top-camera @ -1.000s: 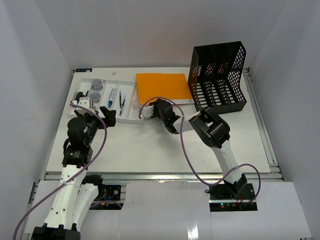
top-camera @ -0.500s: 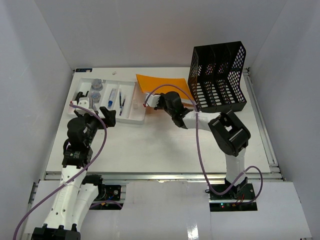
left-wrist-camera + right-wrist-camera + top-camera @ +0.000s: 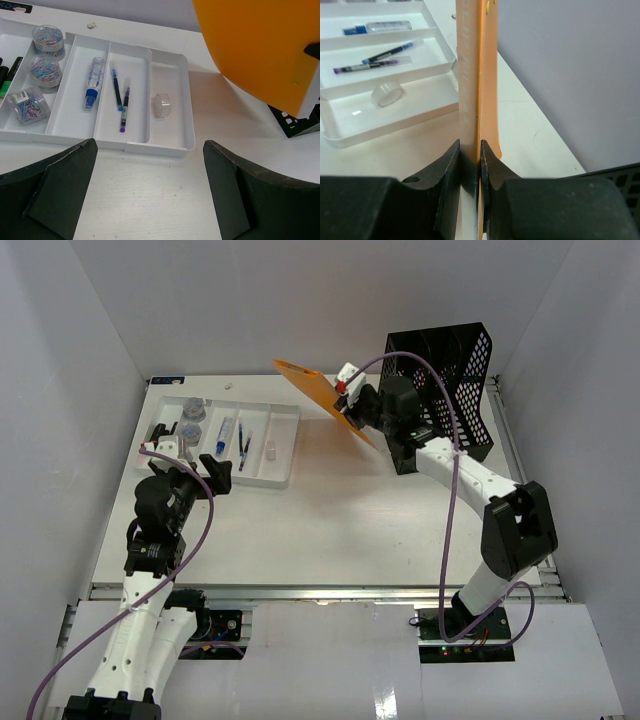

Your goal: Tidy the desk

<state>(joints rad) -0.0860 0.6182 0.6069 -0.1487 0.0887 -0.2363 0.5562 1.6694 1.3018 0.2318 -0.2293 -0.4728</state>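
The desk (image 3: 330, 520) is the large white tabletop. My right gripper (image 3: 352, 408) is shut on an orange folder (image 3: 318, 390) and holds it lifted and tilted above the desk, just left of the black mesh file holder (image 3: 440, 390). In the right wrist view the folder (image 3: 475, 75) stands on edge between the closed fingers (image 3: 450, 170). It also shows in the left wrist view (image 3: 260, 50). My left gripper (image 3: 150, 195) is open and empty, high over the desk just in front of the white compartmented tray (image 3: 170, 145).
The tray (image 3: 280, 475) holds pens (image 3: 116, 90), a glue bottle (image 3: 94, 82), a tape roll (image 3: 161, 105), jars of paper clips (image 3: 42, 70) and markers. A metal rail (image 3: 320, 590) runs along the desk's near edge. White walls surround the desk.
My right gripper has lifted the orange folder off the desk and carried it up and right toward the file holder, tilting it on edge. The left arm has not moved.
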